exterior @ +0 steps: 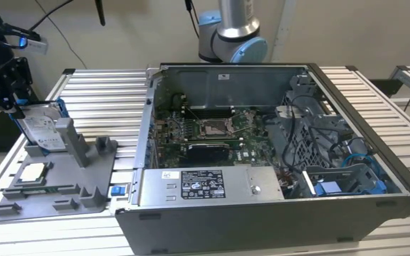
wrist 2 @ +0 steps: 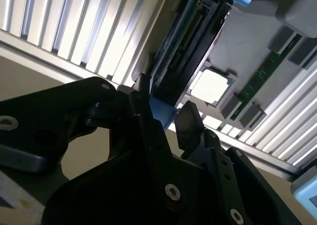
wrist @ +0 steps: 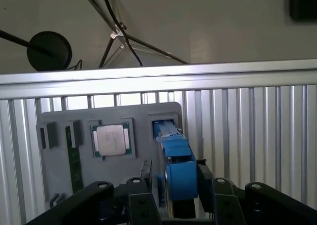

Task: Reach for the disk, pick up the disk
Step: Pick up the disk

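The flat silver-grey metal disk [exterior: 40,132], edged in bright blue plastic, carries a white printed label (its lettering too small to read). The grey power unit [exterior: 201,184] inside the open dark grey computer case [exterior: 262,226] carries stickers too. The disk stands on edge in a slot of the grey moulded tray [exterior: 84,178] on the slatted metal table [exterior: 105,90]. The black tool [exterior: 11,101] is directly above it, jaws spread and straddling its blue top edge. A square silver chip [exterior: 34,172] sits in a tray recess.
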### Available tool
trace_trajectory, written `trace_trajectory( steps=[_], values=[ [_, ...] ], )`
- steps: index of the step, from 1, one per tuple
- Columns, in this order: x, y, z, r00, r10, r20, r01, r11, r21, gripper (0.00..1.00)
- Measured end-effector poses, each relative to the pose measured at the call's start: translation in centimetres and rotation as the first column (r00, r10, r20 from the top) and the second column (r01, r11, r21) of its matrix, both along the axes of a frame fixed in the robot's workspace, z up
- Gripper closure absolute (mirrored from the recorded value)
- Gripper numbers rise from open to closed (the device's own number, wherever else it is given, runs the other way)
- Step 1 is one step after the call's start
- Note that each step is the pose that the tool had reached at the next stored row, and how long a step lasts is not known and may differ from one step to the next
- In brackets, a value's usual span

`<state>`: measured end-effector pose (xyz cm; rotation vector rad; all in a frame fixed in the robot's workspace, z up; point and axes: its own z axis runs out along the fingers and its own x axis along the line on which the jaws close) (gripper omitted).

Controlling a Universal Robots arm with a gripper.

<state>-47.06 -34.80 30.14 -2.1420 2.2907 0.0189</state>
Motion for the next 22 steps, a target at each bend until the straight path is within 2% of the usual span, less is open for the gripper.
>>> trace_trajectory(
  steps=[15,19,22],
  values=[
    [0.0,0.00,-2.73,1.0000,0.005,0.0001,-0.005,1.0000,0.0029,0.00],
    [0.0,0.00,-3.30,1.0000,0.006,0.0002,-0.006,0.9999,0.0132,0.00],
    [0.0,0.00,-3.53,1.0000,0.008,0.0001,-0.008,0.9995,0.0303,0.00]
  ],
)
